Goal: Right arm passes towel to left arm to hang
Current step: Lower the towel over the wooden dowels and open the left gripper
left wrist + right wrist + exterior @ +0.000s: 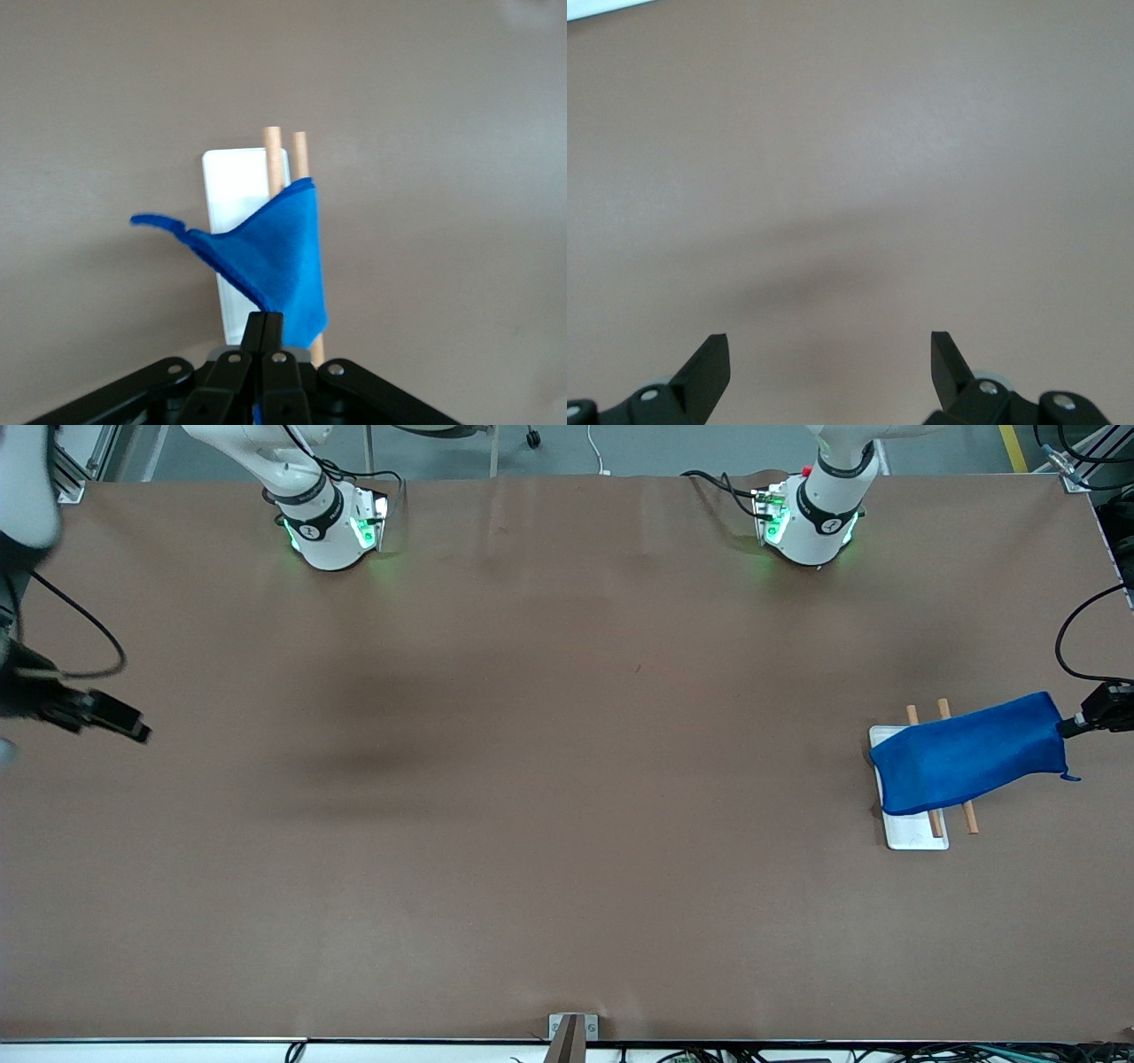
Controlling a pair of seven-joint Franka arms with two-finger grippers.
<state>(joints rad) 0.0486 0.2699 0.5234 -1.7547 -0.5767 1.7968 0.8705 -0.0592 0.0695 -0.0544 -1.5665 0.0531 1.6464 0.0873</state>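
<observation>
The royal-blue towel (970, 753) lies across two wooden rods (969, 817) of a small rack with a white base (917, 834), at the left arm's end of the table. My left gripper (1066, 729) is shut on the towel's end that points away from the rack. In the left wrist view the closed fingertips (255, 323) pinch the towel (279, 257), with the rods (273, 150) and white base (232, 186) under it. My right gripper (142, 733) is open and empty over bare table at the right arm's end; its own view shows it (830, 341) with nothing between the jaws.
The brown table top (549, 779) stretches between the two arm bases (328, 522) (811, 522) and the front edge. A small bracket (571, 1032) sits at the middle of the front edge. A black cable (1067, 638) loops near the left gripper.
</observation>
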